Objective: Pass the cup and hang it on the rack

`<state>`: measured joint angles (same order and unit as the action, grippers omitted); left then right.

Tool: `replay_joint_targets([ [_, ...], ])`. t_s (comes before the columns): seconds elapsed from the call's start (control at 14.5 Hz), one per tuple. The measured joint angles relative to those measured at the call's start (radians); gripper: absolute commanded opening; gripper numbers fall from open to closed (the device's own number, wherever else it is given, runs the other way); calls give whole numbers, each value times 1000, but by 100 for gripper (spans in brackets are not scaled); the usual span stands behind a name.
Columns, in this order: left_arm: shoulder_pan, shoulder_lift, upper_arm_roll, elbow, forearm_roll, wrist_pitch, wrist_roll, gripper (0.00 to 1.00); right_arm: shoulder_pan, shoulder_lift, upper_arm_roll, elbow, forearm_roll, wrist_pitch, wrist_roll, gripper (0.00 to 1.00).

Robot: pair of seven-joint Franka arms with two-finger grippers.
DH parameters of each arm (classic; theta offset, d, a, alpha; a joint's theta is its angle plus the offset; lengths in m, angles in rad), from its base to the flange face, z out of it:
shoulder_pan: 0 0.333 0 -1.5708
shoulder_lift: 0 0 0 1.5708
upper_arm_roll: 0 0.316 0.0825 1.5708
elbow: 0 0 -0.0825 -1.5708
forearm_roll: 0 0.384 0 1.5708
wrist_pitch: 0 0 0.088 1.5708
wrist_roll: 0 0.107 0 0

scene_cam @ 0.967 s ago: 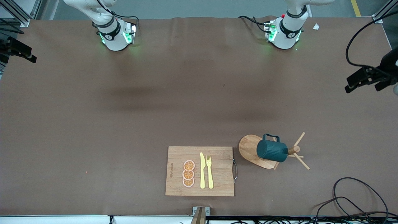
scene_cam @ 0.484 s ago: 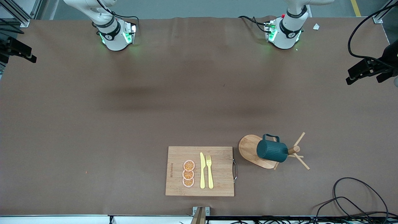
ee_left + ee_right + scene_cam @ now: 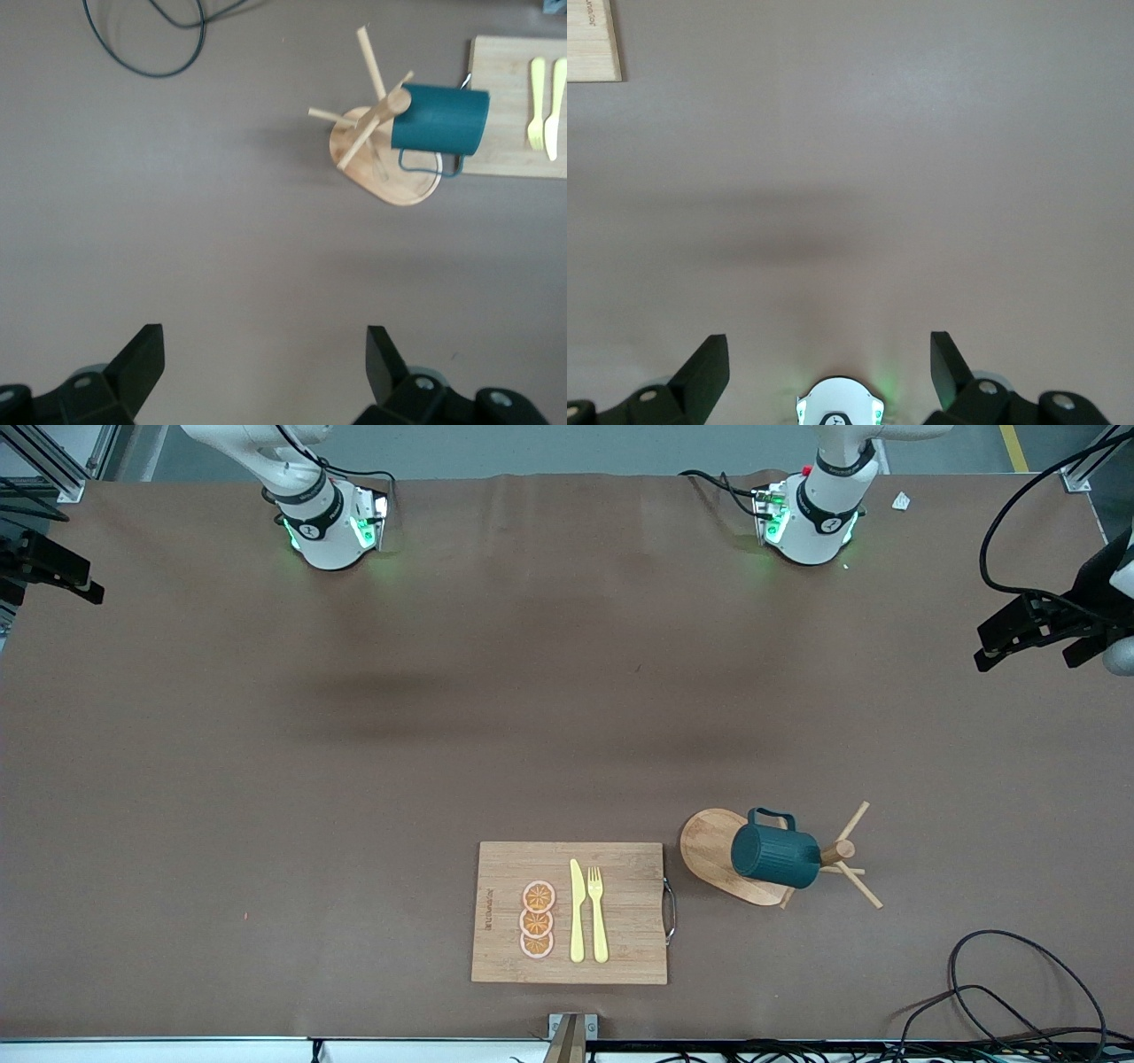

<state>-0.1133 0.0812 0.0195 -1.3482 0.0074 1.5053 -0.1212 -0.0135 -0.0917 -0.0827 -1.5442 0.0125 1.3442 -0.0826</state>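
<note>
Front view: the cup (image 3: 775,855) hangs on the rack (image 3: 726,849), slung on one of the pegs with its dark ribbed wall facing up and its loop handle turned toward the robots' bases. The rack stands on the brown bench (image 3: 354,779) toward the left arm's end, just beside a cutting board (image 3: 496,868) that carries three orange slices (image 3: 537,919), a yellow knife (image 3: 577,911) and a yellow fork (image 3: 598,913). A black cable (image 3: 1010,983) lies looped on the bench near the corner closest to the camera at that same end.

The left gripper (image 3: 1032,631) is up in the air over the bench's edge at the left arm's end, well apart from the rack; from its wrist camera the jaws stand wide with nothing between them, and the rack and cup show clearly below. The right gripper (image 3: 53,567) waits over the bench's edge at the right arm's end, its jaws likewise wide and holding nothing, over bare bench in its own wrist view.
</note>
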Motion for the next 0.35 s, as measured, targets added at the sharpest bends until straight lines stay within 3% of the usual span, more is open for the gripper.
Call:
replay_joint_targets([
  [0.35,-2,1,-4,0,1,26,1,100,0,0,0,0,2,1,0,100],
])
